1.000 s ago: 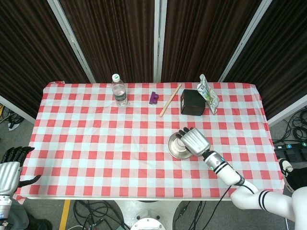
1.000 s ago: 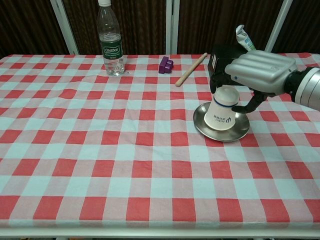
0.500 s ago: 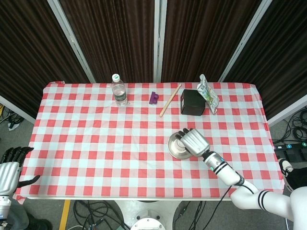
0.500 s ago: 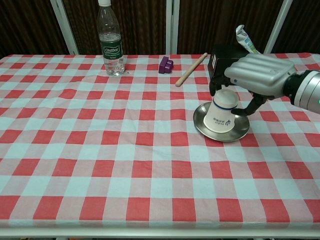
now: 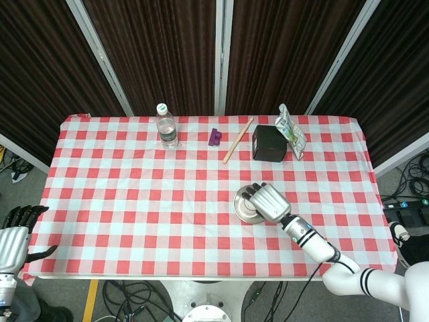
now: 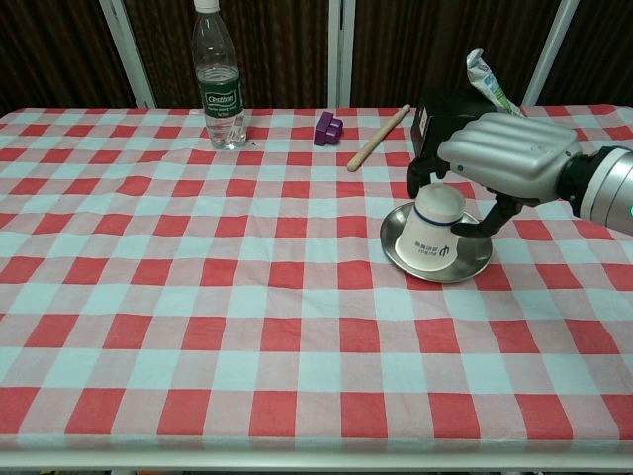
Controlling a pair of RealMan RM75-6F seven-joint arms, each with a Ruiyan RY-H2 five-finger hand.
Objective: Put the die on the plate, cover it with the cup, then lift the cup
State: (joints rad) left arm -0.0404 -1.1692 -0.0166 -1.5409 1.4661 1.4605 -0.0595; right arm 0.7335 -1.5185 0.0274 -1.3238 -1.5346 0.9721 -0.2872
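Shifted slightly sideways since the earlier frames, the right hand point(image 6: 504, 153) now has the cup point(image 6: 432, 226) sitting mouth-down on the plate point(image 6: 473, 266), right of centre in the chest view. Its fingers point(image 6: 420, 180) are clamped around the cup's upturned base, thumb on the right side. The die cannot be seen. At the lower left corner of the head view, off the bench point(image 5: 134, 201), the left hand point(image 5: 13, 238) holds nothing, fingers apart. Along the far edge of the bench stand a water bottle point(image 6: 220, 79), a purple block point(image 6: 327, 128), a wooden stick point(image 6: 377, 138) and a black box point(image 5: 269, 143).
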